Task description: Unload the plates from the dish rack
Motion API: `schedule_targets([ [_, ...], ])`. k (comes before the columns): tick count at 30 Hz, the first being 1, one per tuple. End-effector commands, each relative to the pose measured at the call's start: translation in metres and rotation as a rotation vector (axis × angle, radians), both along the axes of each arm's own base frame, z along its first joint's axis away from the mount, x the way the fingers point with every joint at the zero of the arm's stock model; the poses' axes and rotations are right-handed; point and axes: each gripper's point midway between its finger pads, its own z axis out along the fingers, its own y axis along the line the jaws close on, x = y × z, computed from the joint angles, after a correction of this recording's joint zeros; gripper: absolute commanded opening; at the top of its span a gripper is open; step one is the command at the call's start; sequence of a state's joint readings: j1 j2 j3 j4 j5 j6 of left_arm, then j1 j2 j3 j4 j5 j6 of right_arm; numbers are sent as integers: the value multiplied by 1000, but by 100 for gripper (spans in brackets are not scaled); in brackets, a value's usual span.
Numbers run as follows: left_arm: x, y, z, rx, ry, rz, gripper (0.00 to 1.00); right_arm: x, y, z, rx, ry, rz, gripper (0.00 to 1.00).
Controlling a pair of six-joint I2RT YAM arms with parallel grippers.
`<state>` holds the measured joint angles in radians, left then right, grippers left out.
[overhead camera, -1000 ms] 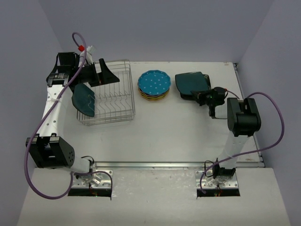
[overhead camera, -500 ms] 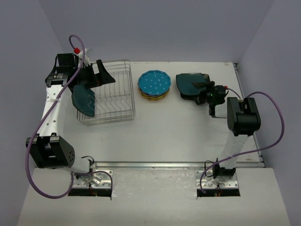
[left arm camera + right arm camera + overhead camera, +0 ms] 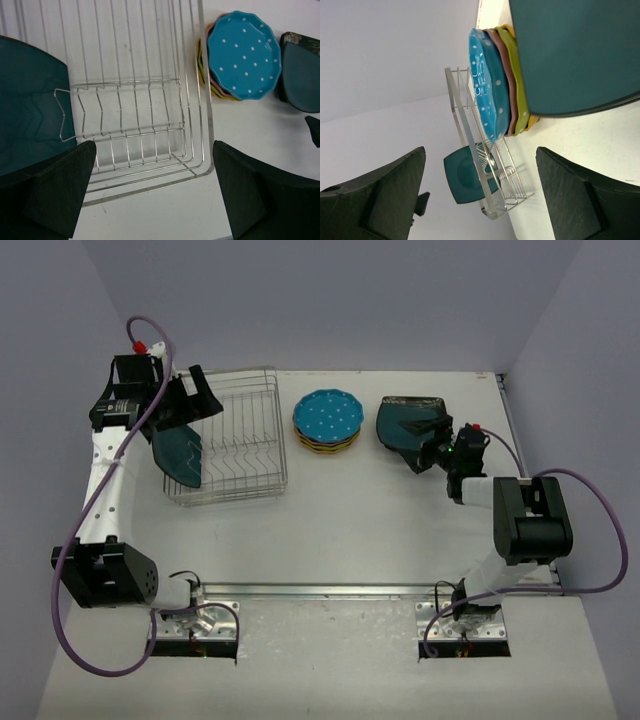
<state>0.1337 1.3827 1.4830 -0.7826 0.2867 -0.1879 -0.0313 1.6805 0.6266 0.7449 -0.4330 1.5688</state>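
**One teal plate at the rack's left end**

A matte white bench (image 3: 350, 530) is enclosed by pale lilac walls. Toward its far-left corner a silver wire dish rack (image 3: 245, 445) is set, and a squarish dark teal plate (image 3: 178, 452) is leaned at its left end. Scalloped round plates are stacked by the middle of the far edge, with a dotted blue plate (image 3: 328, 415) on top. Toward the far-right corner a second teal plate (image 3: 405, 425) is laid on a black speckled plate (image 3: 299, 39). The left gripper (image 3: 155, 195) is spread wide and empty above the rack. The right gripper (image 3: 480, 190) is likewise spread wide and empty beside the second teal plate.

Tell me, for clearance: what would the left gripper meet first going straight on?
Likely the dish rack's wires, framed between the left gripper's open fingers; the teal plate lies aside; depth unclear.
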Motion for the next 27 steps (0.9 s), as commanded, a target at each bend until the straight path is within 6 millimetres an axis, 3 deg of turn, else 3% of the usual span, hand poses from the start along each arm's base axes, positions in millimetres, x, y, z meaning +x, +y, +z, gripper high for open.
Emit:
schedule_targets([
  [1,4,28,7,94,-19,113,100,5,1,20,-17,-61,10,90],
  [7,1,27,9,101,-24,92,100,34,-2,6,-61,-63,21,91],
  [15,3,37,6,156,-23,110,100,45,-5,-8,-106,-70,40,91],
  [18,8,54,1,241,9,149,89,41,2,6,-118,-123,100,91],
  [22,17,78,-18,335,127,205,67,27,6,45,-258,-267,171,91],
  [27,20,99,-35,413,189,275,64,7,6,78,-429,-402,232,91],
])
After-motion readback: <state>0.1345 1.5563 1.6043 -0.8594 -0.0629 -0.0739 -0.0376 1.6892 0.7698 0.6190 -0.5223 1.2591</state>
